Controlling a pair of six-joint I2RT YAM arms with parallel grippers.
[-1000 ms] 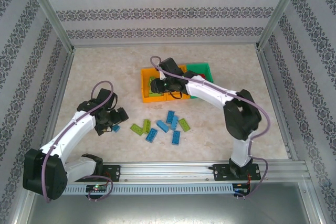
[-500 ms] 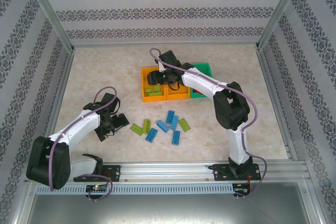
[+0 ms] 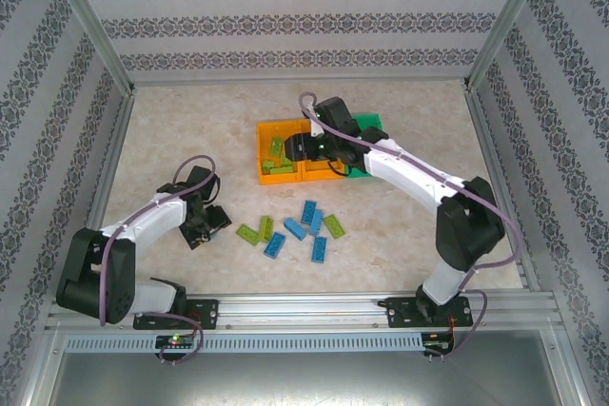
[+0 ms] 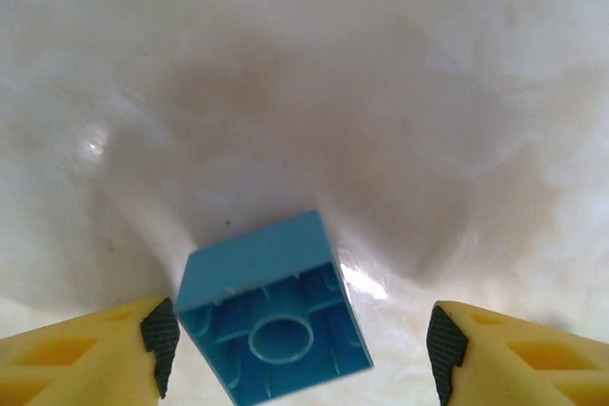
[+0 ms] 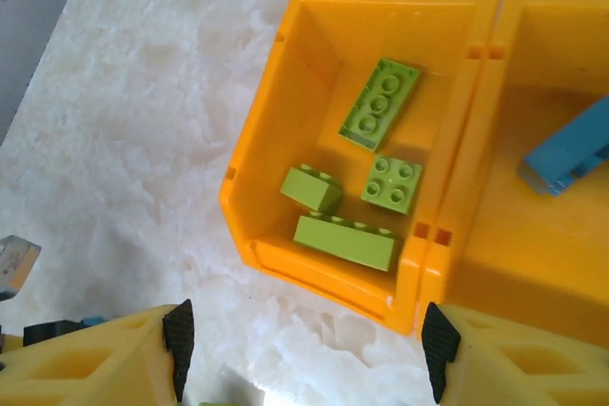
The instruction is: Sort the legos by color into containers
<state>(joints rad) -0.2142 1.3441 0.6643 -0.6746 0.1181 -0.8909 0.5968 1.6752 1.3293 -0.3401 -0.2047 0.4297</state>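
Four green bricks (image 5: 380,103) sit in the left bin (image 5: 319,282), right gripper (image 5: 300,349) now lifted, open, empty; left gripper (image 4: 297,349) half-open, straddling one blue brick (image 4: 271,316).

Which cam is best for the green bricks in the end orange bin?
Right wrist: looks straight into the orange bin, four green bricks countable, studs clear. Top external gives them as small green blobs. Left wrist is on a blue brick on the table.

left gripper (image 4: 300,349): narrowed around blue brick (image 4: 271,325) | right gripper (image 5: 304,349): opened, pulled back from left orange bin (image 5: 314,45)
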